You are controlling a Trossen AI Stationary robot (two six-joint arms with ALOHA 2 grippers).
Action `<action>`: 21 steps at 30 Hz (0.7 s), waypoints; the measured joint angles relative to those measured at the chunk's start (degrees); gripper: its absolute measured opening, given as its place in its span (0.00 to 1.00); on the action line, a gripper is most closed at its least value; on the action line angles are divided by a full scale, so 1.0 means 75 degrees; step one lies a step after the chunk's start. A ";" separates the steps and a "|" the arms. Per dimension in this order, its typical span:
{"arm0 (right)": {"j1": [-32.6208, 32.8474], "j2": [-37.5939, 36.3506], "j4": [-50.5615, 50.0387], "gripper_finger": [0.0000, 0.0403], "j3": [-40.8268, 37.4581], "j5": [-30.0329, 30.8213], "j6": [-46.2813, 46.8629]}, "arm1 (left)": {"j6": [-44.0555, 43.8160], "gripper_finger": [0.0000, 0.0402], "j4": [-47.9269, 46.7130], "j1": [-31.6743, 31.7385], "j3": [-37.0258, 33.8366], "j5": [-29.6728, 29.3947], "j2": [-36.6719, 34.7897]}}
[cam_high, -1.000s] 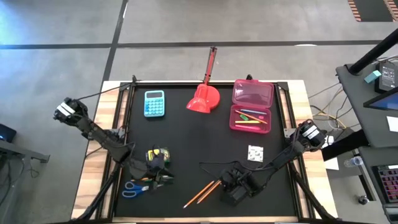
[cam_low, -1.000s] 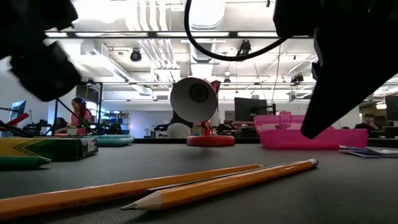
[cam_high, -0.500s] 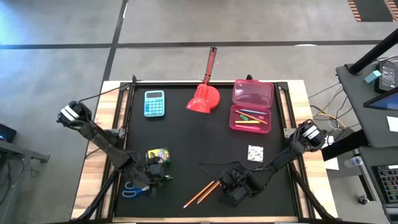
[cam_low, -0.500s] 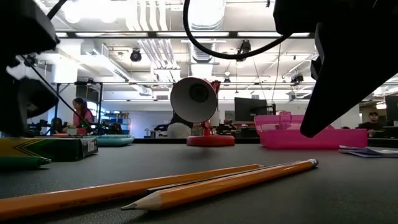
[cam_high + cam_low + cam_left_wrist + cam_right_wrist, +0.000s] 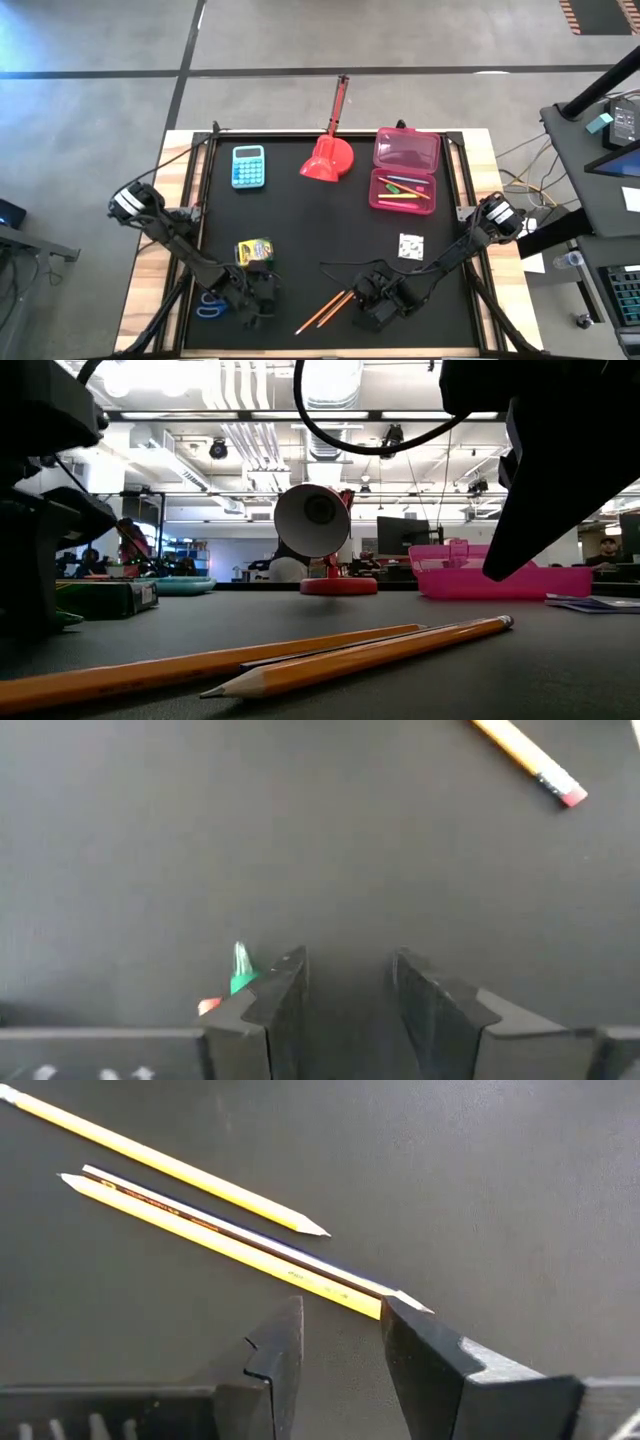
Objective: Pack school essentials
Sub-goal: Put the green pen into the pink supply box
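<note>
Two yellow pencils and a thin pen lie side by side on the black mat near the front edge. They also show in the right wrist view. My right gripper is open, and its fingers stand over the pencils' near ends. My left gripper is open and empty, low over the mat between the crayon box and the front edge. A small green piece lies beside one of its fingers. The blue-handled scissors lie flat to its left. A white speckled square lies on the right.
An open pink pencil case holding several pencils stands at the back right. A red desk lamp and a light-blue calculator lie along the far edge. The middle of the mat is bare.
My left gripper has gone from over the crayon box toward the table's near edge and now sits lower over the mat. The crayon box stays where it was and shows whole. My right gripper and the pencils have kept still.
</note>
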 joint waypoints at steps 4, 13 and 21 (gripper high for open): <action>0.0000 0.0000 -0.0005 0.32 0.0000 0.0000 -0.0003 | 0.0475 0.33 -0.0092 0.0000 0.0259 -0.0043 -0.0160; 0.0000 0.0000 -0.0003 0.31 0.0000 -0.0002 -0.0068 | -0.0312 0.33 -0.1521 0.0013 0.0309 -0.0582 -0.0182; 0.0000 0.0000 -0.0003 0.31 -0.0003 0.0000 -0.0096 | -0.0748 0.33 -0.1749 0.0015 0.0305 -0.0446 -0.0177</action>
